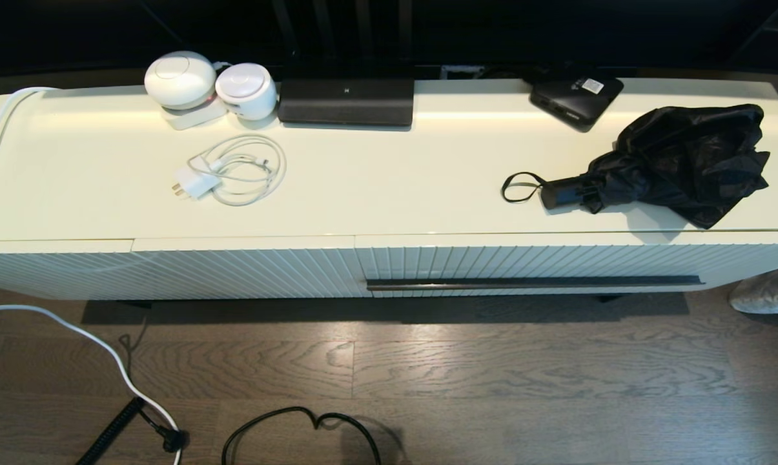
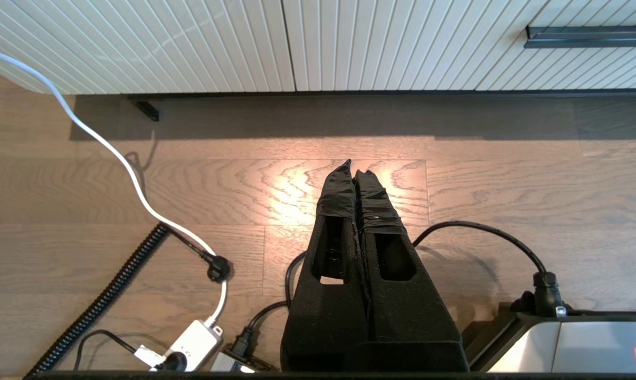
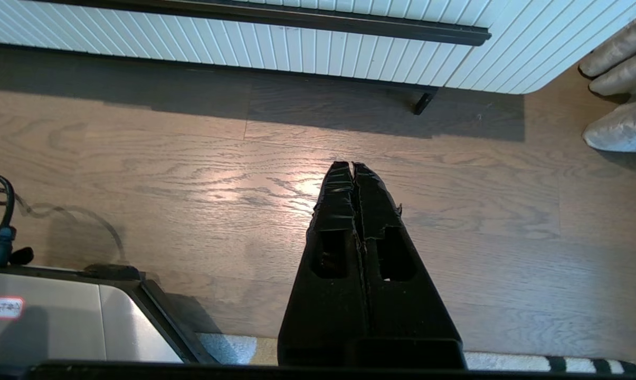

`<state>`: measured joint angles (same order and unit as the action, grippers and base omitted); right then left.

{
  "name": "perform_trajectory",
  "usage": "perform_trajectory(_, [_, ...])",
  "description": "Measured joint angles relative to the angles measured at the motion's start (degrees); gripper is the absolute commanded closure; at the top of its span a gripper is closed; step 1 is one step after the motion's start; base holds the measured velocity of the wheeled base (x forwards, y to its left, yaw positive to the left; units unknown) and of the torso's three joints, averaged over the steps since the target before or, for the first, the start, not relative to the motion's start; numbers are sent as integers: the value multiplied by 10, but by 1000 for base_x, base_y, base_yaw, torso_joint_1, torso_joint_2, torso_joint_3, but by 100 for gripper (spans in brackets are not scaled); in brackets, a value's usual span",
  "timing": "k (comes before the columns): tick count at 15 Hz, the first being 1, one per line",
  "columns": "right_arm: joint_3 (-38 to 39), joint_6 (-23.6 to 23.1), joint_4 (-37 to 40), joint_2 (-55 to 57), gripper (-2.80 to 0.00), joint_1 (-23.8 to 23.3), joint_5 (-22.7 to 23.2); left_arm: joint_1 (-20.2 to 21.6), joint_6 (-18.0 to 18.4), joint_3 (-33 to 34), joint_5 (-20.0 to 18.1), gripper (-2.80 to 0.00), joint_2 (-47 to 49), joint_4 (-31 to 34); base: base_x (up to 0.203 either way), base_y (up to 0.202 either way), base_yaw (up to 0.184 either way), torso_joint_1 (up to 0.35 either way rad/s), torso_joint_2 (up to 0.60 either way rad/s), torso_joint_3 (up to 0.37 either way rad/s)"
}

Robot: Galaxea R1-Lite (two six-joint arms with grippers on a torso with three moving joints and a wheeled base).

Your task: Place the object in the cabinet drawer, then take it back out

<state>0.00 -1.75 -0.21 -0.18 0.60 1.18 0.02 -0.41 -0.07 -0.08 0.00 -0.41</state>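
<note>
The object, a black folding umbrella [image 1: 679, 165], lies on the right part of the cabinet top, its short handle and wrist loop [image 1: 521, 187] pointing left. Below it the cabinet drawer [image 1: 556, 261] is closed, its ribbed cream front carrying a long dark handle bar [image 1: 534, 283]; the bar also shows in the left wrist view [image 2: 587, 37] and the right wrist view [image 3: 296, 18]. Both arms hang low over the wooden floor, out of the head view. My left gripper [image 2: 353, 168] and right gripper [image 3: 351, 168] are shut on nothing.
On the cabinet top [image 1: 389, 187] stand two white round devices [image 1: 208, 81], a coiled white charger cable [image 1: 234, 171], a black router [image 1: 347, 100] and a flat black box with a label [image 1: 576, 97]. Cables [image 1: 130, 381] trail on the floor. A pale curtain hangs at the right.
</note>
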Motion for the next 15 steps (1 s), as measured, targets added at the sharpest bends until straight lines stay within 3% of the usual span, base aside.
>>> perform_trajectory(15, [0,18,1,0,0,0,-7,0,0,0,0,0,0,0,0,0,0,0,0,0])
